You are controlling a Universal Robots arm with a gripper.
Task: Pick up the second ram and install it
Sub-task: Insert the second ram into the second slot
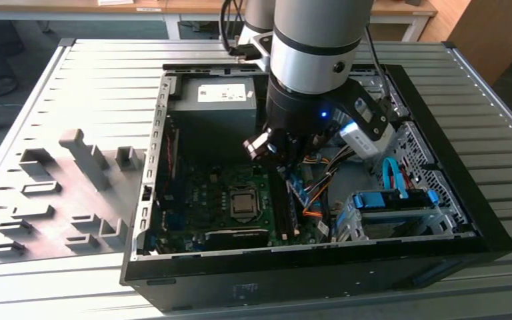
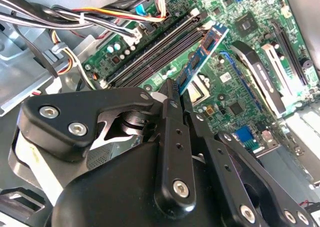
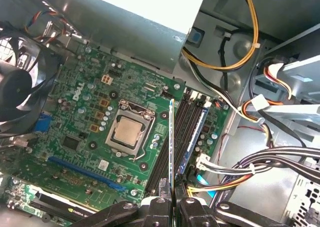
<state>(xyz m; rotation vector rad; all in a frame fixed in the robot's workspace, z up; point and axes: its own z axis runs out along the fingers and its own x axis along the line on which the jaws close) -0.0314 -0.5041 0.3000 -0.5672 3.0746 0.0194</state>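
Note:
In both wrist views my gripper (image 3: 171,201) (image 2: 176,94) is shut on the second ram (image 3: 171,147) (image 2: 202,54), a slim blue-green stick. The first wrist view shows it edge-on; the second wrist view shows its face. It hangs over the black memory slots (image 3: 181,122) (image 2: 150,57), between the CPU socket (image 3: 127,132) and another blue-green stick (image 3: 196,134) seated in the slot farthest from the socket. Whether the held ram touches a slot I cannot tell. In the exterior view the gripper (image 1: 269,150) is low inside the open computer case (image 1: 327,267), over the motherboard (image 1: 203,200).
Bundled cables (image 3: 240,167) run close beside the slots. A round fan (image 3: 20,94) sits past the socket. In the case are a power supply (image 1: 216,107) and a blue drive bay (image 1: 394,203). Grey fixture blocks (image 1: 69,193) stand on the slatted table at the exterior view's left.

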